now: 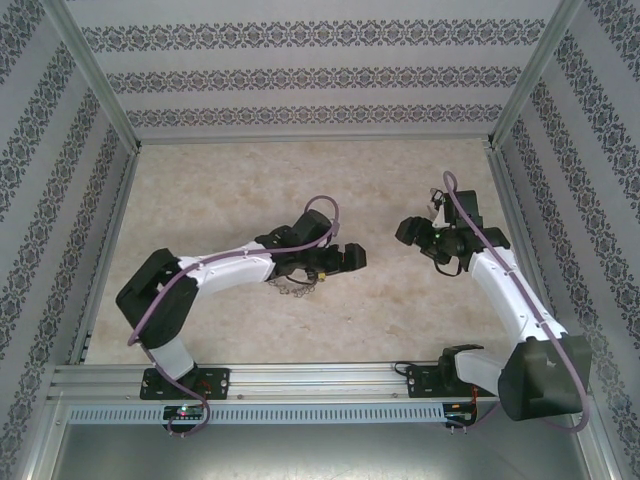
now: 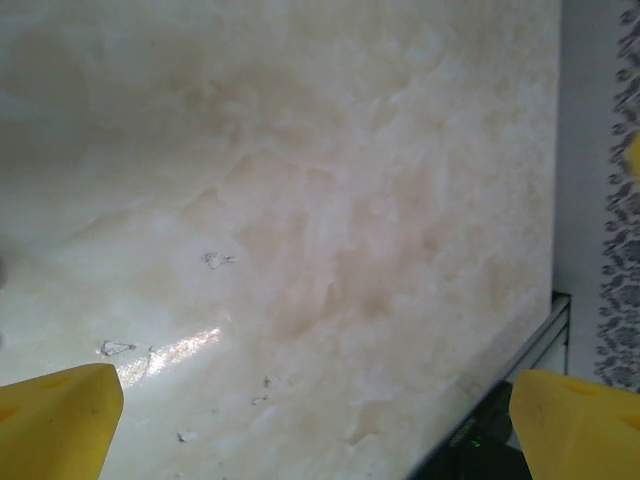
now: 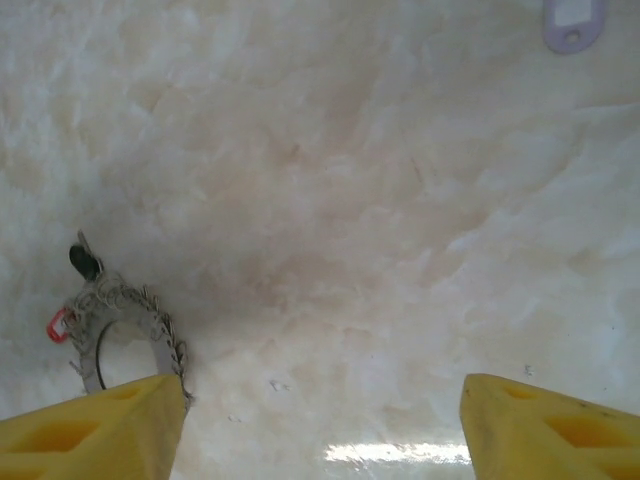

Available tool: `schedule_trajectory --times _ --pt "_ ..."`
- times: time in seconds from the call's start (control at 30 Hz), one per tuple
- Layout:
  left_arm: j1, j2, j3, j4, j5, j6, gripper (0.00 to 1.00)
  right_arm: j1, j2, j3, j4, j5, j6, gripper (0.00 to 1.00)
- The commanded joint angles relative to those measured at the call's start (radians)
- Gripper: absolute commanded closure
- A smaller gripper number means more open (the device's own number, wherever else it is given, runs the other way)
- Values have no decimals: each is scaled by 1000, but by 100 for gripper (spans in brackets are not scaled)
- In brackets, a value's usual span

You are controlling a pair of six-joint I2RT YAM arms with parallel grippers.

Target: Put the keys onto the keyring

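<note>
Large thin silvery key-fringed metal keyring (image 1: 298, 287) is lying flat on the beige marble table (image 1: 220, 190), just to the near side of the left gripper (image 1: 348, 258), which is gaping wide and empty and sitting nearer than the right gripper (image 1: 410, 231), also spread empty.

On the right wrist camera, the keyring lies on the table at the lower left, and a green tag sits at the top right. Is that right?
Not quite: the tag is pale purple, not green, as the right wrist view shows. The keyring does lie on the table at the lower left.
</note>
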Motion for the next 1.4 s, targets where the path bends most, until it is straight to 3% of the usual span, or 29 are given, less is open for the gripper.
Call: schedule_trajectory --times 0.0,0.13,0.27,0.4,0.63,0.7,0.8,0.9,1.17,1.37 --pt "89 -186 84 -171 -70 52 1 22 37 7 -49 -90 -75 35" --pt "291 -339 84 -392 -51 220 1 170 79 24 -15 -92 -21 44" --pt "506 -416 27 -512 72 334 1 366 189 83 51 -88 36 51" --pt "595 -435 -16 -586 151 442 1 467 325 150 84 -58 21 60" --pt "656 -401 -60 -639 190 554 1 487 515 279 136 33 141 66" --pt "660 -386 -60 -652 175 595 1 484 557 313 112 87 246 72" --pt "660 -369 -74 -633 164 641 0 486 595 296 182 80 441 71" --pt "660 -366 -105 -576 161 663 0 496 639 344 185 97 518 70" --pt "660 -379 -183 -472 146 707 0 486 783 506 156 60 317 75" --pt "658 -409 -238 -398 168 696 0 492 849 574 125 -5 270 74"
